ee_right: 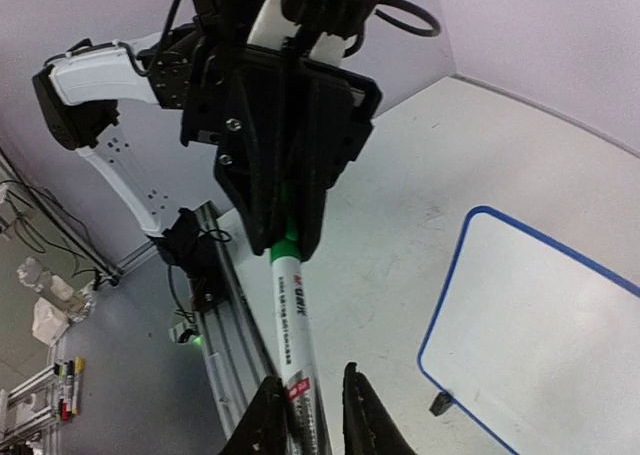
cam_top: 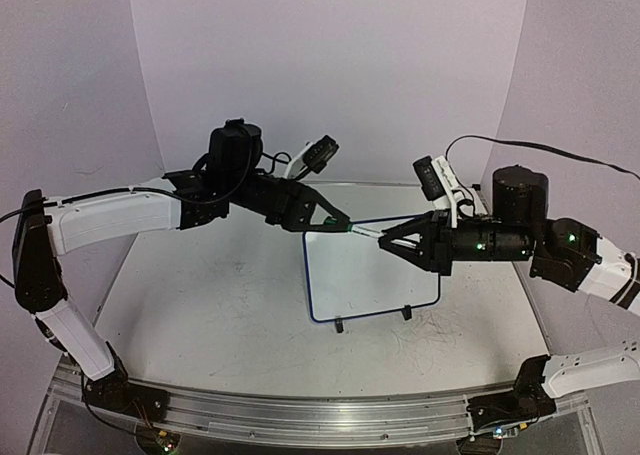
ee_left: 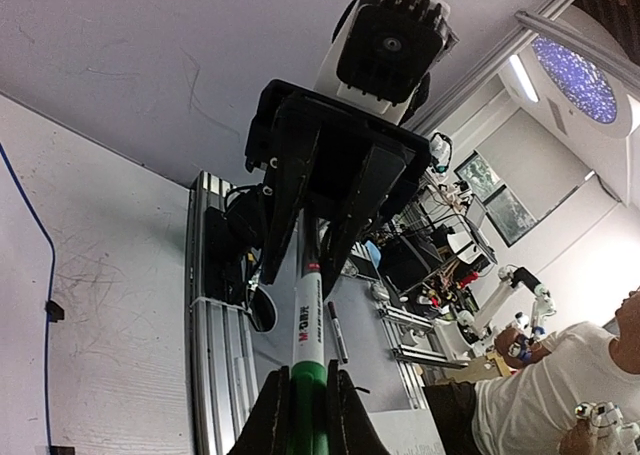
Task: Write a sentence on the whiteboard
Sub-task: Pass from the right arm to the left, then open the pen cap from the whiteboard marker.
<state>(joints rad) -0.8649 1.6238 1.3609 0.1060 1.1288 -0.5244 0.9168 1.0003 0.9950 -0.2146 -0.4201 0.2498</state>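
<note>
As far as the left claw [ee_left: 308, 425] goes, it's pinching the green cap end of the marker [ee_left: 308, 325], with both fingers [ee_left: 272, 420] pressed tight against it. The right claw [ee_right: 308, 420] is on the other end, fingers close on either side of the white barrel. There's a thin dark sliver on one side though, so honestly I can't tell if it's actually gripping. The marker hangs roughly level between the two claws, up in the air over the far edge of the whiteboard [cam_top: 375, 275]. The board sits on the table [cam_top: 200, 305] between the arms: blue frame, face plain white, two black clip feet [cam_top: 340, 325] on its near edge. Both arms reach in over it from opposite sides.
</note>
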